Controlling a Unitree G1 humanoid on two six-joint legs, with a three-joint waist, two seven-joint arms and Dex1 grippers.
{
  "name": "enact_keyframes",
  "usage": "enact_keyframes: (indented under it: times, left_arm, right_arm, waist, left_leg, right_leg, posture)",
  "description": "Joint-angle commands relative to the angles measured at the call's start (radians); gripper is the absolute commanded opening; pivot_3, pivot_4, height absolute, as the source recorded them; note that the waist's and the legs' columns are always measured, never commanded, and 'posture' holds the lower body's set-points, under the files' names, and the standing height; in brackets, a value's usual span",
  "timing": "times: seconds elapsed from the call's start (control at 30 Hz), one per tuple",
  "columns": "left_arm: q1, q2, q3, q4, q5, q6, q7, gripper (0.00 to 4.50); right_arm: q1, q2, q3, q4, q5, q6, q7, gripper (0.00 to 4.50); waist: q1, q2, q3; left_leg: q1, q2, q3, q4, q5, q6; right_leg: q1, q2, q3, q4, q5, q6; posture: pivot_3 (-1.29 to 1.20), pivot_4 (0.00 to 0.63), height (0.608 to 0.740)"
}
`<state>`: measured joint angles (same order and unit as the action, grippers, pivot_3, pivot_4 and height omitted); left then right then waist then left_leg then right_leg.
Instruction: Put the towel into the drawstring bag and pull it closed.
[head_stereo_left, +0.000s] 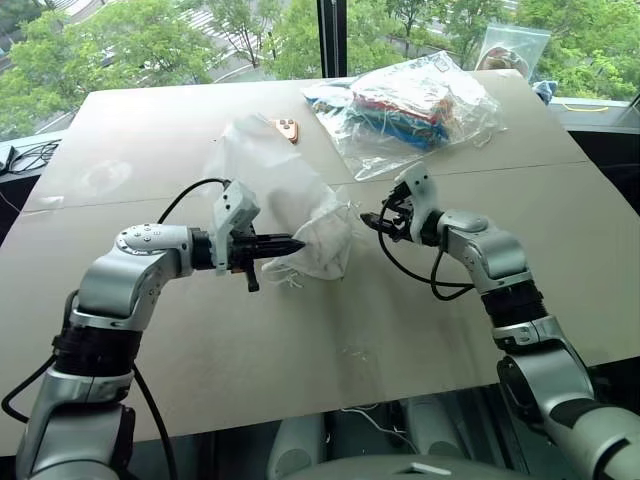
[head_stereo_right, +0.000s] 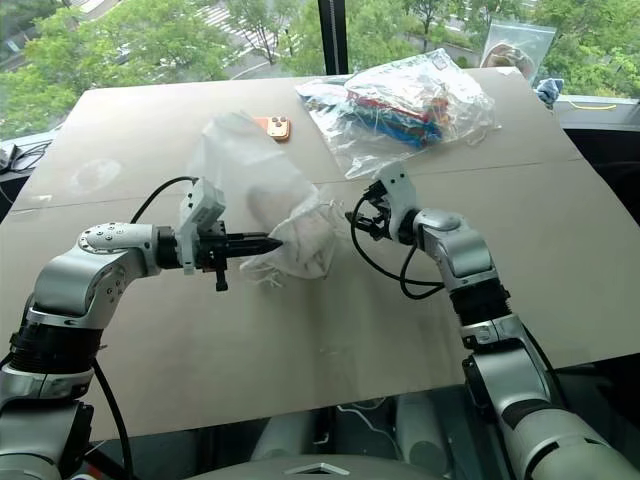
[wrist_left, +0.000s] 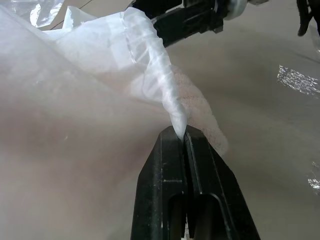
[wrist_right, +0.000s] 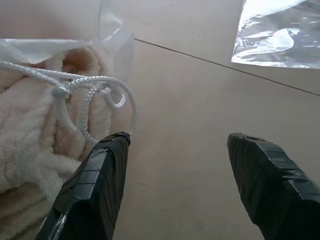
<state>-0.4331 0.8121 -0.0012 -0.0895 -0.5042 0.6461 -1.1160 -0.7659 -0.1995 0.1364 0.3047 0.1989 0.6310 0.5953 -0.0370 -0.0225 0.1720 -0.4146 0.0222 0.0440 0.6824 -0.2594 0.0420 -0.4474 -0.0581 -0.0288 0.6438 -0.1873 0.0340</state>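
At the table's middle, both grippers meet at the bag:

Left gripper (head_stereo_left: 296, 243): jaws pressed tight together, pinching a fold of the bag's thin fabric at its edge. The wrist view shows the white cloth caught right between the two black fingers (wrist_left: 172, 165).

Right gripper (wrist_right: 177, 145): jaws spread wide, holding nothing. It hangs just beside the bag's mouth, on the robot's right of it, pointing toward the left gripper. One finger (wrist_right: 97, 175) lies close against a loop of the cord; whether it touches, I cannot tell.

Bag (head_stereo_left: 275, 185): translucent white pouch lying on the table between the two grippers, its body stretching away toward the far side, its gathered mouth facing the right gripper.

Cord (wrist_right: 92, 87): thin white string, knotted and looped, lying loose at the bag's mouth over the towel.

Towel (wrist_right: 30, 125): soft off-white cloth, bunched inside the bag at its mouth end, showing at the opening.

Table (head_stereo_left: 300, 340): wide tan board, bare in front of the grippers.

Plastic bag (head_stereo_left: 410, 105): clear, with colourful contents, on the far side of the table, well apart from the pouch.

Phone (head_stereo_right: 272, 127): small orange-pink thing lying just behind the pouch.
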Motion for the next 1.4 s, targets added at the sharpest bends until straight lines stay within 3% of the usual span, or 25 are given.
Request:
enact_keyframes:
  times: [0.03, 0.5, 0.8, 1.2, 1.3, 1.4]
  left_arm:
    - [0.005, 0.013, 0.029, -0.044, -0.011, -0.003, 0.003, 0.0]
    - [0.017, 0.012, 0.032, -0.049, -0.014, -0.001, 0.009, 0.0]
    - [0.029, 0.013, 0.035, -0.061, -0.017, 0.0, 0.016, 0.0]
    - [0.045, -0.007, 0.039, -0.086, -0.026, 0.003, 0.05, 0.0]
    - [0.031, -0.033, 0.048, -0.078, -0.033, -0.001, 0.072, 0.0]
    - [0.011, -0.067, 0.077, -0.078, -0.07, 0.029, 0.101, 0.0]
  right_arm:
    - [-0.05, 0.01, -0.002, 0.035, -0.002, -0.052, 0.028, 3.34]
    - [-0.074, 0.061, -0.051, 0.1, 0.061, -0.042, 0.077, 3.34]
    - [-0.068, 0.123, -0.009, 0.243, -0.134, -0.272, -0.189, 3.34]
    - [0.089, 0.199, 0.027, -0.052, -0.258, -0.371, -0.421, 3.34]
    - [0.104, 0.195, 0.037, -0.066, -0.255, -0.408, -0.393, 2.13]
    - [0.125, 0.18, 0.045, -0.103, -0.242, -0.425, -0.345, 0.5]
  waist:
    - [0.0, 0.0, 0.0]
    - [-0.001, 0.0, 0.0]
    - [-0.002, 0.0, 0.0]
    - [-0.002, 0.0, 0.0]
    - [0.0, 0.0, 0.0]
    - [0.001, 0.0, 0.0]
  left_leg:
    - [0.0, 0.0, 0.0, 0.0, 0.0, 0.0]
    - [0.0, 0.0, 0.0, 0.0, 0.0, 0.0]
    - [0.0, 0.0, 0.0, 0.0, 0.0, 0.0]
    - [0.0, 0.0, 0.0, 0.0, 0.0, -0.001]
    - [0.0, 0.0, 0.0, 0.0, 0.0, 0.0]
    - [0.0, 0.0, -0.001, 0.0, 0.0, 0.0]
  right_leg:
    - [0.0, 0.0, 0.0, 0.0, 0.0, 0.0]
    - [0.0, 0.0, 0.0, 0.0, 0.0, 0.0]
    - [0.0, 0.0, 0.0, 0.0, 0.0, 0.0]
    - [0.0, -0.001, 0.0, 0.0, 0.0, 0.0]
    - [0.0, -0.001, 0.0, 0.0, 0.0, 0.0]
    - [0.0, -0.002, 0.0, 0.0, 0.0, 0.0]
  posture:
    - [0.0, 0.15, 0.74]
    - [0.0, 0.15, 0.74]
    - [0.0, 0.15, 0.74]
    - [0.0, 0.15, 0.74]
    - [0.0, 0.15, 0.74]
    - [0.0, 0.15, 0.74]
